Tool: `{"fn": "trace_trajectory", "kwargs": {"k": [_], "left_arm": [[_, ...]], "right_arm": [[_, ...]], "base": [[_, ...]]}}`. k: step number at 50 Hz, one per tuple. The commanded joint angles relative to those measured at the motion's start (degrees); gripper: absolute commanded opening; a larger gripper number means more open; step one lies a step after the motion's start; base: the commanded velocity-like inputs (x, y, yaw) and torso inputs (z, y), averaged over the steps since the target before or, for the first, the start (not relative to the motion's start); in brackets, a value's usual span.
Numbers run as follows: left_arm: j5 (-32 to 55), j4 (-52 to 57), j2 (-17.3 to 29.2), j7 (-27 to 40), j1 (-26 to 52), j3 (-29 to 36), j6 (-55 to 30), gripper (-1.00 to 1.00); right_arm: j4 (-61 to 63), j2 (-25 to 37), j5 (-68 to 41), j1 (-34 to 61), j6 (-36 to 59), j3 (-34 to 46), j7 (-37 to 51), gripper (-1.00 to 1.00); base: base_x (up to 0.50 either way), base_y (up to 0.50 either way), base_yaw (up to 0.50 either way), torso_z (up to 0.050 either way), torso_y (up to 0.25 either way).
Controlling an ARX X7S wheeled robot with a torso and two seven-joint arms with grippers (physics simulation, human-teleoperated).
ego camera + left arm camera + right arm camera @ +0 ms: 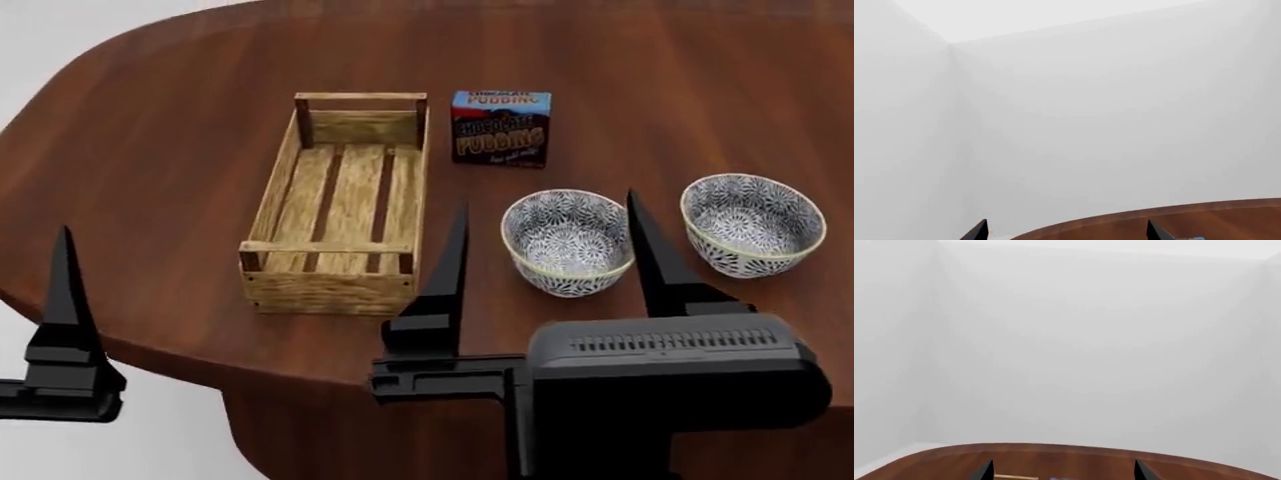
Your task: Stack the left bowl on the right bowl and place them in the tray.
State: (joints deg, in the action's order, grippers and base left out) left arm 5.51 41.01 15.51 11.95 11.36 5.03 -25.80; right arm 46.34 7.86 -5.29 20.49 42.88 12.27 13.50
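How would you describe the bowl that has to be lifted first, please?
On the brown table, right of the wooden tray, two patterned bowls sit side by side below the pudding box. It is the left bowl, nearer the tray than the right bowl.

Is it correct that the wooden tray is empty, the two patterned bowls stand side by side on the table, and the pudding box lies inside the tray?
One part is wrong. The pudding box is not inside the tray; it sits on the table beside the tray's far end. The tray is empty, and the left bowl and right bowl stand side by side, apart. The head view shows this.
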Motion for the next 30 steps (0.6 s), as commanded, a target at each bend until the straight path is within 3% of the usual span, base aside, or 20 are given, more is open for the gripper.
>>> {"fn": "trace_trajectory", "kwargs": {"k": [1, 15, 30], "left_arm": [[0.22, -0.46, 0.21, 0.14, -0.03, 0.42, 0.6, 1.0], [0.65, -0.18, 0.61, 0.37, -0.14, 0.45, 0.81, 1.0], [0.82, -0.73, 0.89, 0.48, -0.15, 1.13, 1.57, 1.0]], "right_arm": [[1.03, -0.19, -2.06, -0.03, 0.39, -0.76, 0.03, 1.0], [1.56, 0.43, -1.88, 0.36, 1.15, 0.28, 1.38, 1.0], [0.69, 1.05, -2.37, 0.71, 0.71, 0.87, 1.8, 1.0]], "base": [[0.5, -0.15, 0.0, 0.0, 0.0], [0.5, -0.15, 0.0, 0.0, 0.0], [0.5, -0.01, 0.0, 0.0, 0.001]]}}
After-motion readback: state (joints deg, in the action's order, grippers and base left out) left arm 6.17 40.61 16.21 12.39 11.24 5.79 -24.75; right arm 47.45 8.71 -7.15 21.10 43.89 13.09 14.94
